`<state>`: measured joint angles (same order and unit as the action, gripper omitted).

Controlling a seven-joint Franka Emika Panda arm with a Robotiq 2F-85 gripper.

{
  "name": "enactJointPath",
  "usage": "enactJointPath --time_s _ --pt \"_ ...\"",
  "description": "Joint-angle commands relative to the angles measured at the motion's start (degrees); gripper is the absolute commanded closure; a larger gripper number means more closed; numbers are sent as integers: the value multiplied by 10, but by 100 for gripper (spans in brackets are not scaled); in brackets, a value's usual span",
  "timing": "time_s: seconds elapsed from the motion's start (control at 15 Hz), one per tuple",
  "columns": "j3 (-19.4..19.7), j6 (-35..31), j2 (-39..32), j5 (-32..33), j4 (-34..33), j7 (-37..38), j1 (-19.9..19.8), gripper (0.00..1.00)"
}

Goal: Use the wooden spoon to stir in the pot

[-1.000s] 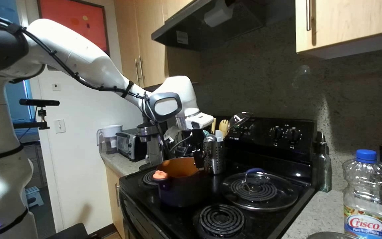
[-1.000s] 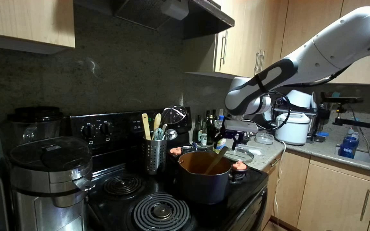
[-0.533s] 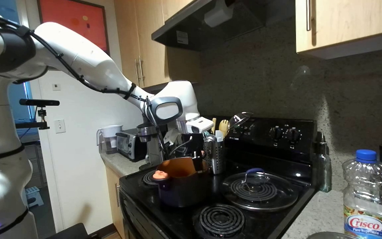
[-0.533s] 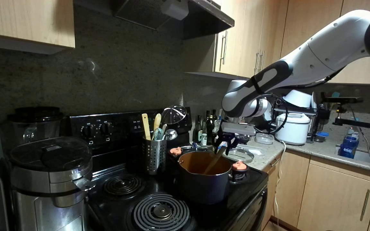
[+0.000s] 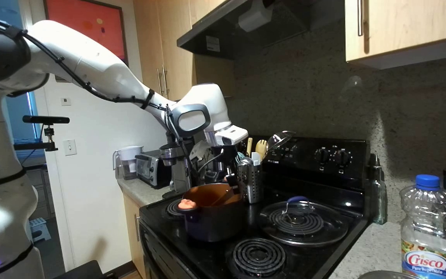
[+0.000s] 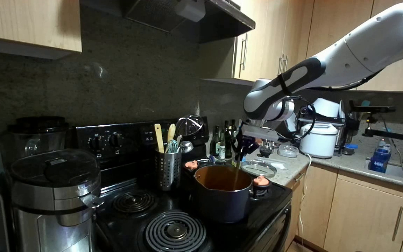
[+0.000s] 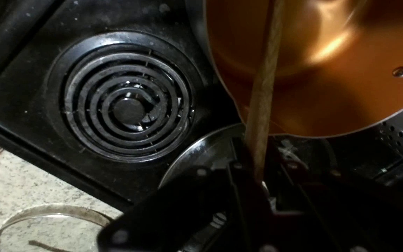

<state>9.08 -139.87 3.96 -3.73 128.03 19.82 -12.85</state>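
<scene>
The dark pot stands on the stove, its orange-brown inside filling the upper right of the wrist view. The wooden spoon reaches down into it, with the handle rising past the rim. My gripper is shut on the upper end of that handle, one finger on each side. In an exterior view the spoon looks nearly upright, with the gripper just above the pot's far rim. The spoon's lower end is hidden by the pot wall in both exterior views and runs out of the wrist view.
A perforated utensil holder stands close beside the gripper and pot. The flat glass lid lies on a neighbouring burner. Orange grips cover the pot's side handles. An oil bottle stands on the counter, and the range hood hangs overhead.
The gripper came down over the spoon handle with open jaws, shut on it, and has risen slightly. The spoon swung from leaning to more upright. The pot has stayed in place.
</scene>
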Motion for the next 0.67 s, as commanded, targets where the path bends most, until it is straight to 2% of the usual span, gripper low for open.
enactJointPath --time_s 0.0,0.6 --pt "6 -4 36 -31 12 -31 8 93" --pt "-1 -48 77 -38 35 -40 21 94"
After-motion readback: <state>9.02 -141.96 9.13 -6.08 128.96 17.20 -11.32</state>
